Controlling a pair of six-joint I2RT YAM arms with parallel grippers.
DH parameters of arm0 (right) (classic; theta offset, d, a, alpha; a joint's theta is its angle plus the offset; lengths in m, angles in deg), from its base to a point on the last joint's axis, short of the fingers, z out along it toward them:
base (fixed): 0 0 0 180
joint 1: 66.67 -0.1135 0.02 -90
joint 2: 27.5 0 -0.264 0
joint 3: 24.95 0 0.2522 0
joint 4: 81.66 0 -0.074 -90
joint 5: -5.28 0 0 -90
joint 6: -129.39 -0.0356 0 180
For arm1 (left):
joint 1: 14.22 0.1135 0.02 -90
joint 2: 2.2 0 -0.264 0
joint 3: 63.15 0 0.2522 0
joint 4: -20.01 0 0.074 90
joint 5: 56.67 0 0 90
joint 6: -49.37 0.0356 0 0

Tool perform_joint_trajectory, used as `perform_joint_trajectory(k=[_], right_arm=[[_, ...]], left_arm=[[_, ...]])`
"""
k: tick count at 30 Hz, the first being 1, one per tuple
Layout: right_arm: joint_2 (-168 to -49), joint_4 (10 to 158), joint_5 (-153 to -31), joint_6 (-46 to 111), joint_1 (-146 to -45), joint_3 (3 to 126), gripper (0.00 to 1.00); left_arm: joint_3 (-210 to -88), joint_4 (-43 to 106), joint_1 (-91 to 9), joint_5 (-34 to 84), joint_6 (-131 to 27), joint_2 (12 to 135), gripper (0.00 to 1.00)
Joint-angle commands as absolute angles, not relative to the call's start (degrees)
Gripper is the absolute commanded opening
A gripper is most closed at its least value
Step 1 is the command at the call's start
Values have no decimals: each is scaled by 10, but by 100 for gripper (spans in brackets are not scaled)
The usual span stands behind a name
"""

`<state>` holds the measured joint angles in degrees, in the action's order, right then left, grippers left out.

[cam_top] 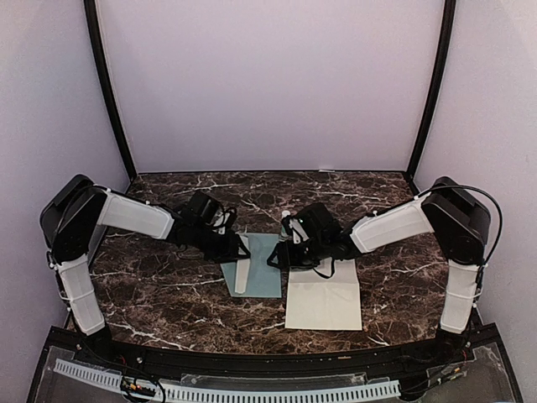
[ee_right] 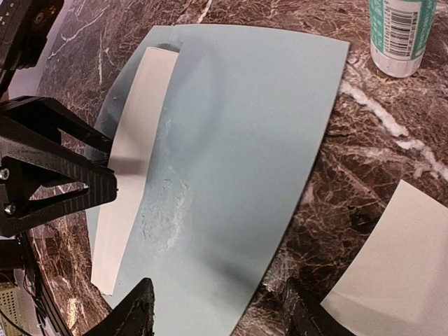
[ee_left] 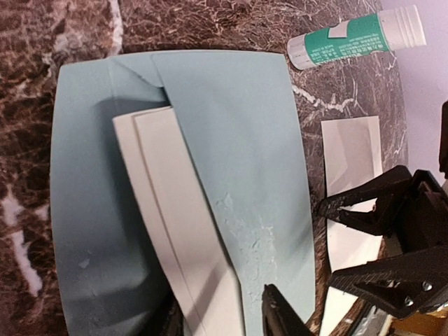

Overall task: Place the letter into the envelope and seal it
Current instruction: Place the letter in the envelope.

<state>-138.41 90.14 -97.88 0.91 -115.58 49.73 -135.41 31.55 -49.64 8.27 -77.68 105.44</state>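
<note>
The pale blue envelope lies flat on the marble table. The letter, a folded white strip, lies partly tucked under the envelope's upper layer, with one long side showing. My left gripper hovers low over the letter, its jaws apart on either side of it and gripping nothing. My right gripper is open and straddles the envelope's right edge, one fingertip over the paper and one over the table. A rough, wrinkled patch marks the envelope's face.
A white-and-green glue stick lies on the table just beyond the envelope. A larger white paper sheet lies to the envelope's right, under the right arm. Dark posts and pale walls enclose the table.
</note>
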Motion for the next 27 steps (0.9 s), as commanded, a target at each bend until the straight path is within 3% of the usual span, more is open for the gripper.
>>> perform_joint_trajectory(k=[1,11,27], right_arm=[[-1374,907,-965,6,-1155,493,59],[-1371,907,-967,6,-1154,492,59],[-1383,925,-991,1,-1155,496,59]], left_arm=[[-1369,404,-497,141,-733,1004,42],[-1360,415,-497,141,-738,978,62],[-1338,371,-498,99,-761,1004,63]])
